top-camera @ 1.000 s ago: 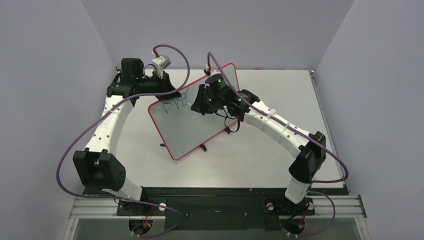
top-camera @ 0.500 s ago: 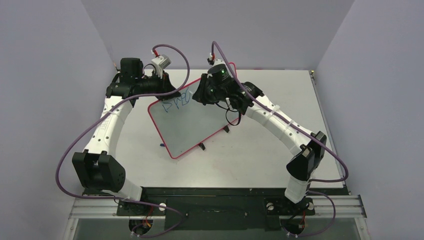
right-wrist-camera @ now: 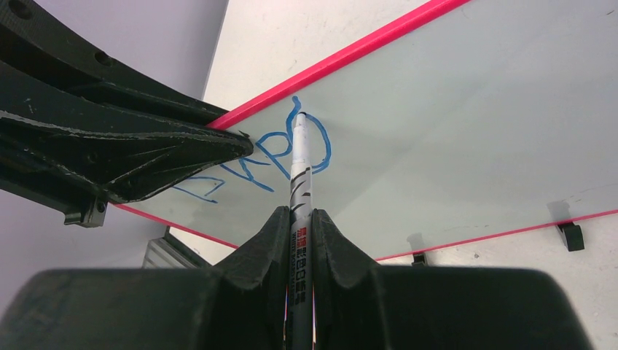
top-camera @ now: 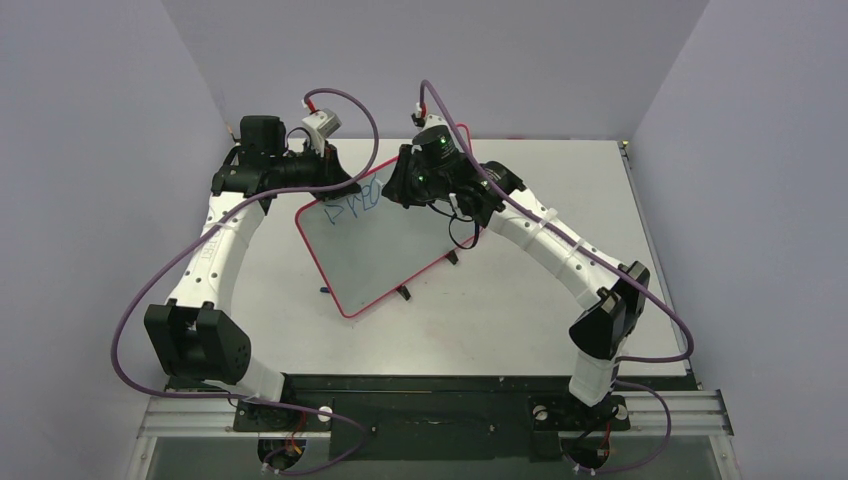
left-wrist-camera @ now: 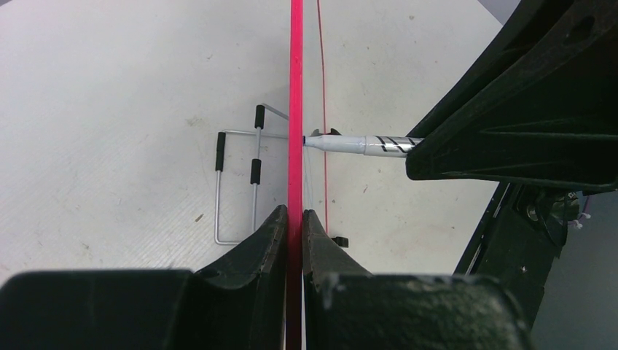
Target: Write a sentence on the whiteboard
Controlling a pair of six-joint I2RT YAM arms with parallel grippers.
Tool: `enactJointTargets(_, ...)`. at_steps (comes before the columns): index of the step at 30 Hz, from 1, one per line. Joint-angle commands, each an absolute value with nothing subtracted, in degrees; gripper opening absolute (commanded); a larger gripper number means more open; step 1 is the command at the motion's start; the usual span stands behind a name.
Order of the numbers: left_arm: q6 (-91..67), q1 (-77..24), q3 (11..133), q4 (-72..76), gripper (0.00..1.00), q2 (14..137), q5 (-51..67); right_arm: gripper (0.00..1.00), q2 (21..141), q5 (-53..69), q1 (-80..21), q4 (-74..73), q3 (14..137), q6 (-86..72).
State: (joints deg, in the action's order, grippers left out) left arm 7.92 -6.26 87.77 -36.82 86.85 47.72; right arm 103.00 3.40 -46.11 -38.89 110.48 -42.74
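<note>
Two arms meet over the pale matte desk (top-camera: 560, 200). The glossy, red-rimmed whiteboard (top-camera: 370, 255) stands tilted at its far left, its thin rim pinched in the nearly closed left tool (left-wrist-camera: 294, 215). The nearer right tool (right-wrist-camera: 301, 215) is clamped on a slim white marker (right-wrist-camera: 300, 157), whose long axis points straight into the board face. The tip touches the last wobbly blue letter (right-wrist-camera: 325, 146), and blank gloss lies to that letter's right.
</note>
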Motion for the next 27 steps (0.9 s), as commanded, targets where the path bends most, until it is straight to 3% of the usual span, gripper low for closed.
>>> enactJointTargets(1, 9.23, -6.36, 89.04, -29.95, 0.0, 83.29, 51.13, 0.0, 102.88, 1.95, -46.14, -36.97, 109.54, -42.19)
enactJointTargets(13, 9.16, -6.4, 88.95, -29.89, 0.0, 83.17, 50.74, 0.0, 99.63, 1.07, -46.05, -34.97, 100.64, -42.28)
enactJointTargets(27, 9.33, -6.37, 88.62, -29.54, 0.0, 82.75, 49.67, 0.0, 94.03, -1.36, -45.56, -34.16, 100.58, -40.88)
